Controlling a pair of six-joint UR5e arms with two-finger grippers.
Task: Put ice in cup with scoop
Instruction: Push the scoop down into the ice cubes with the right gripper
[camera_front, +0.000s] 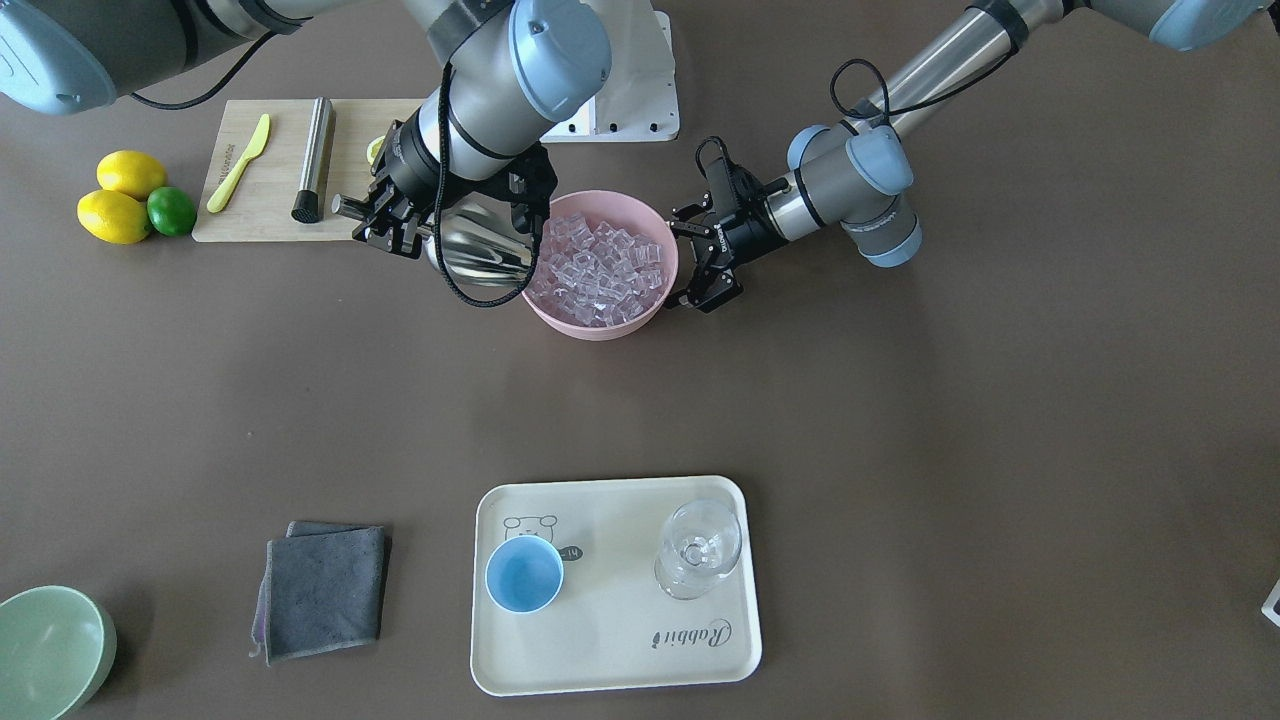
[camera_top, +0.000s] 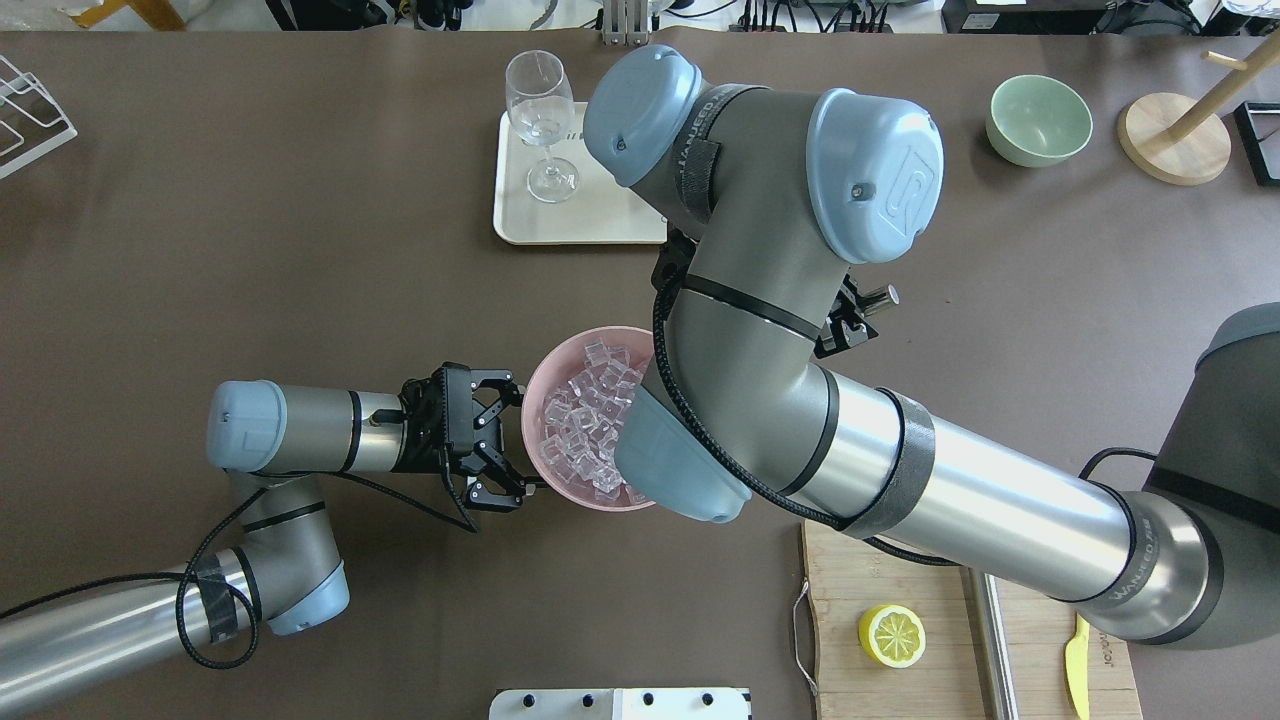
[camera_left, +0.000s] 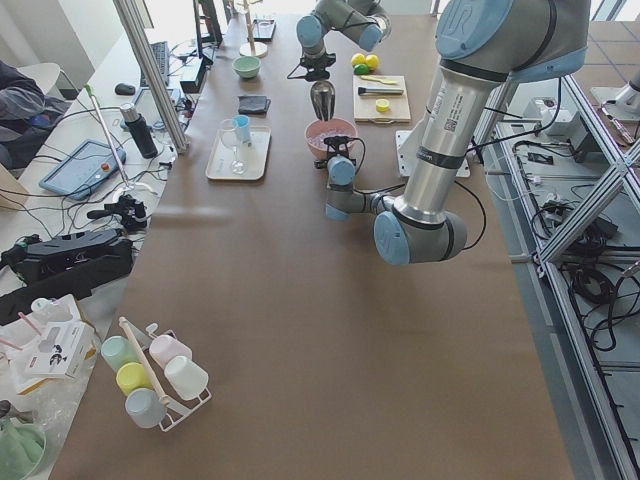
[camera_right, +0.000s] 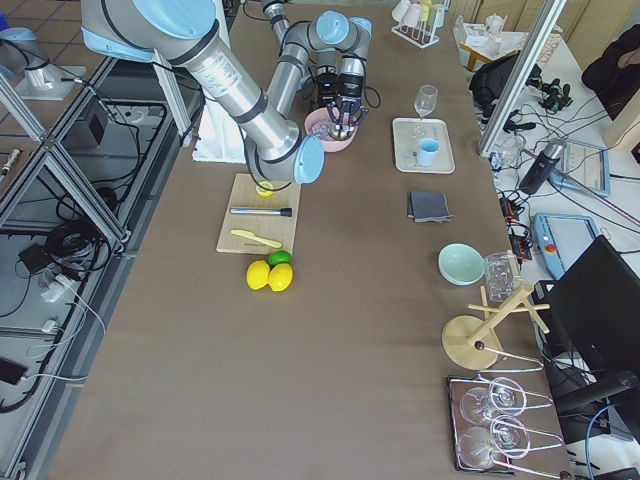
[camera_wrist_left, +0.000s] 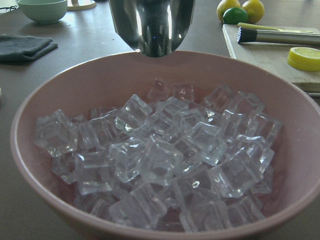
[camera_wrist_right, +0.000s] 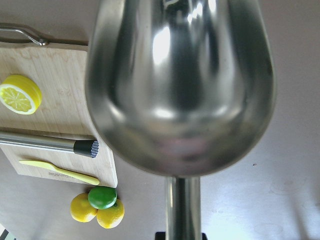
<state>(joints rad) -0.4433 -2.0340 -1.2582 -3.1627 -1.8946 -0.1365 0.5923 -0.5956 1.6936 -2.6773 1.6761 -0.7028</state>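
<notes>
The ice (camera_front: 600, 270) is a heap of clear cubes in a pink bowl (camera_front: 600, 330); it also fills the left wrist view (camera_wrist_left: 160, 160). My right gripper (camera_front: 385, 225) is shut on the handle of the steel scoop (camera_front: 485, 250). The scoop hangs tilted over the bowl's rim on the cutting-board side, its mouth toward the ice (camera_wrist_left: 152, 25). I see no ice in it. My left gripper (camera_front: 680, 258) is open, with its fingers spread against the bowl's opposite side (camera_top: 518, 440). The light-blue cup (camera_front: 524, 574) stands empty on a cream tray (camera_front: 620, 640).
A wine glass (camera_front: 698, 550) shares the tray. A cutting board (camera_front: 270, 200) beside the bowl holds a steel cylinder (camera_front: 315, 160), a yellow knife (camera_front: 240, 162) and a lemon half (camera_top: 892, 636). Lemons (camera_front: 120, 200), a lime (camera_front: 171, 211), a grey cloth (camera_front: 325, 590) and a green bowl (camera_front: 50, 650) lie around.
</notes>
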